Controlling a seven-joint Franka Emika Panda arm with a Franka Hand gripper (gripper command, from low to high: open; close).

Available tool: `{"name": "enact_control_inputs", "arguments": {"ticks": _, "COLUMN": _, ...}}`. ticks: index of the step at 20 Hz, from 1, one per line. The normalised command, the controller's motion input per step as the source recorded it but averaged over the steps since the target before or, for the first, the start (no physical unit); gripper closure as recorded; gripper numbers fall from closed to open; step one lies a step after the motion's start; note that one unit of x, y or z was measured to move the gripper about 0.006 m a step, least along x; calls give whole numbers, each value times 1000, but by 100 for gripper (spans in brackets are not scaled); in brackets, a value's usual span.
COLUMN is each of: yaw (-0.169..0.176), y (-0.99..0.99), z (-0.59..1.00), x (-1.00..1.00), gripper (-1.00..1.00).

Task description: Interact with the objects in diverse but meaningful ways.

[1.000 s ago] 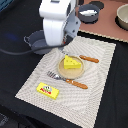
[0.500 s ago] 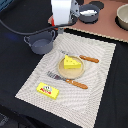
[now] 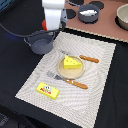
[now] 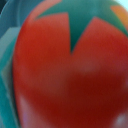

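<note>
A red tomato (image 4: 70, 75) with a green stem star fills the wrist view, very close and blurred. In the exterior view the tomato (image 3: 44, 24) shows as a red patch at my gripper (image 3: 49, 27), which is shut on it, just above and behind the grey two-handled pot (image 3: 40, 43). The pot stands off the far left corner of the placemat. A yellow holed cheese wedge (image 3: 72, 62) sits on the tan plate (image 3: 71, 73) mid-mat. A flat yellow labelled box (image 3: 48, 90) lies at the mat's near left.
A wooden-handled knife (image 3: 89, 59) and fork (image 3: 75, 82) flank the plate on the striped placemat (image 3: 100, 95). Behind it, on a brown surface, are a grey pan holding a white piece (image 3: 88, 12) and a bowl (image 3: 123, 16). A dark cable (image 3: 15, 31) runs at the exterior view's left.
My gripper has moved from over the mat's far edge toward the exterior view's left, and now hangs by the pot. Cheese, box and cutlery have stayed put.
</note>
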Motion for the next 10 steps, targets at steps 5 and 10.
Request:
{"name": "enact_control_inputs", "arguments": {"ticks": 5, "yaw": 5, "y": -105, "z": -478, "x": -653, "gripper": 100}}
{"name": "enact_control_inputs", "arguments": {"ticks": 10, "yaw": -1, "y": -46, "z": 174, "x": -337, "gripper": -100}}
